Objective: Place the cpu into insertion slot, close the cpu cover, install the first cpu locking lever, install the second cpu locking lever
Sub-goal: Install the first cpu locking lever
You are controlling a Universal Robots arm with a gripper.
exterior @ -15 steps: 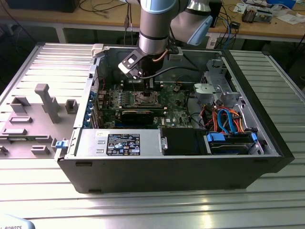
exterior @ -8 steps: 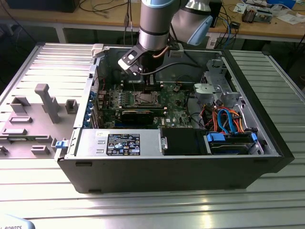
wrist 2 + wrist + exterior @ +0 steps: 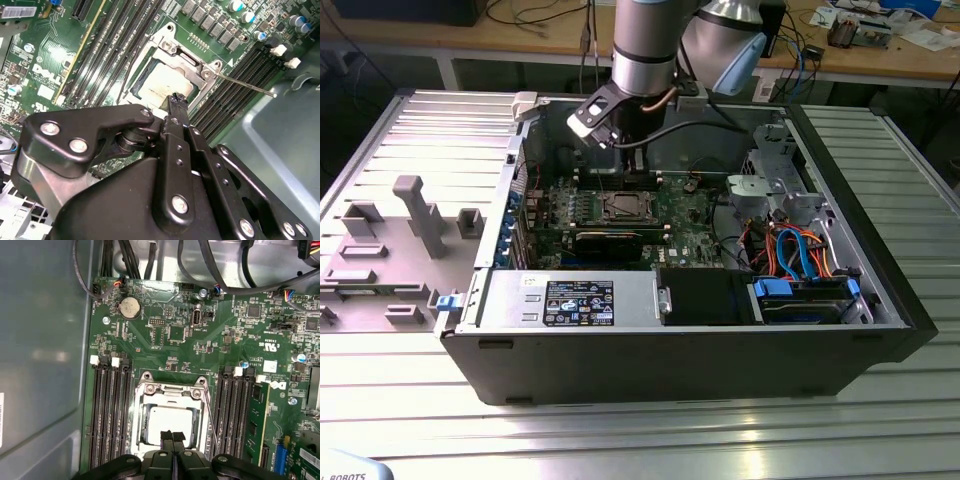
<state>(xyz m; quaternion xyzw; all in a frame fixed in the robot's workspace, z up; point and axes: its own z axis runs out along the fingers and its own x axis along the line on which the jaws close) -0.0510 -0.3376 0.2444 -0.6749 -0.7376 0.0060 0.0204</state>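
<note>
Directly below the jaws, which are pressed together and hold nothing, the cpu point(image 3: 172, 416) lies seated in the insertion slot point(image 3: 623, 207), with the cpu cover point(image 3: 170, 389) flat around it; beside the tips, a thin locking lever point(image 3: 250, 86) juts out free.

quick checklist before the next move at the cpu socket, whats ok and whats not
1. cpu seated in the insertion slot: ok, its silvery top lies flat inside the socket.
2. cpu cover closed: ok, the frame appears to lie flat around the cpu.
3. Locking lever latched: not ok, the thin rod angles out free from the socket.
4. Other lever latched: cannot tell.
5. gripper free: ok, its fingers are shut together with nothing between them, poised over the socket's edge.
</note>
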